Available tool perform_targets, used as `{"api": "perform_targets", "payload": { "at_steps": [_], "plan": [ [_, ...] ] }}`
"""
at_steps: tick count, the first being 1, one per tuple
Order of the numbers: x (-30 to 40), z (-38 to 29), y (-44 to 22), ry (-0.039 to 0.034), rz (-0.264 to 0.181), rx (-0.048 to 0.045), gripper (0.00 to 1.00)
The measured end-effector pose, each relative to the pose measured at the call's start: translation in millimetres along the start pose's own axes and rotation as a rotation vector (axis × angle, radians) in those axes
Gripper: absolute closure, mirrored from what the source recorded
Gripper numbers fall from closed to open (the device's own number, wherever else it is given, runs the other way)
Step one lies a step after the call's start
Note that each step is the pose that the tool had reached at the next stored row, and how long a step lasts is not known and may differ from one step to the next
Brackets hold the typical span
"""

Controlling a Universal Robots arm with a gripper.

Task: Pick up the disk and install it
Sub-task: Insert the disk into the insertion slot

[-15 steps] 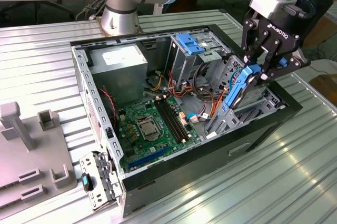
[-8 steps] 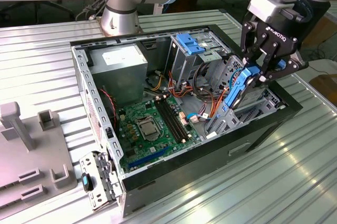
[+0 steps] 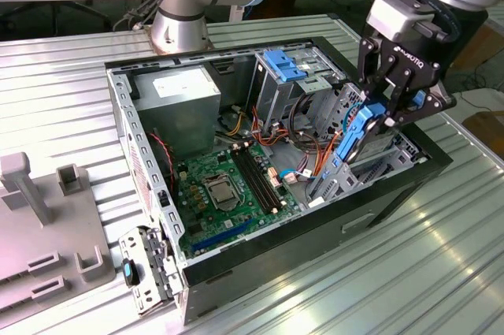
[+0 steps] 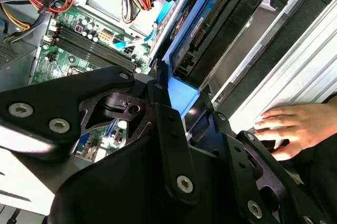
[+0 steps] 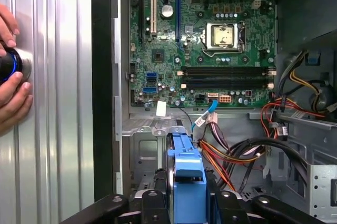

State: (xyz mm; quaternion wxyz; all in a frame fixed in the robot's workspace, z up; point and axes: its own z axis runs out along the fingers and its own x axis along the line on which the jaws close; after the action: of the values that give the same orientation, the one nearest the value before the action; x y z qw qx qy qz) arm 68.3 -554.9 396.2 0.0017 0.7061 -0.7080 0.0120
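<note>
My gripper [image 3: 386,114] is shut on the disk [image 3: 356,136], a dark-grey drive in a bright blue carrier. It holds the disk on edge, tilted, at the open computer case's [image 3: 394,193] end on the exterior view's right. The disk's lower end reaches down into the drive bay [image 3: 376,160] there. In the first wrist view the blue carrier [image 5: 188,174] stands between the black fingers [image 5: 152,205] above the case's metal floor. In the second wrist view the disk [image 4: 208,29] runs away from the fingers [image 4: 168,129] along the bay.
The motherboard [image 3: 228,185] lies in the case's middle, with loose cables [image 3: 303,150] beside the bay. A lighter-blue latch plate [image 3: 283,63] tops the drive cage. A person's hand [image 5: 11,84] rests on a round knob on the ribbed table [image 3: 409,272]. Grey fixtures [image 3: 47,217] stand at the exterior view's left.
</note>
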Motion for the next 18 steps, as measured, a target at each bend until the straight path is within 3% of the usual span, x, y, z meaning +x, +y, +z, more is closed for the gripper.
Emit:
{"api": "perform_targets", "payload": {
  "at_steps": [18],
  "plan": [
    [-0.4,17.6,0.3,0.0001,0.0,0.0,0.63]
  ]
}}
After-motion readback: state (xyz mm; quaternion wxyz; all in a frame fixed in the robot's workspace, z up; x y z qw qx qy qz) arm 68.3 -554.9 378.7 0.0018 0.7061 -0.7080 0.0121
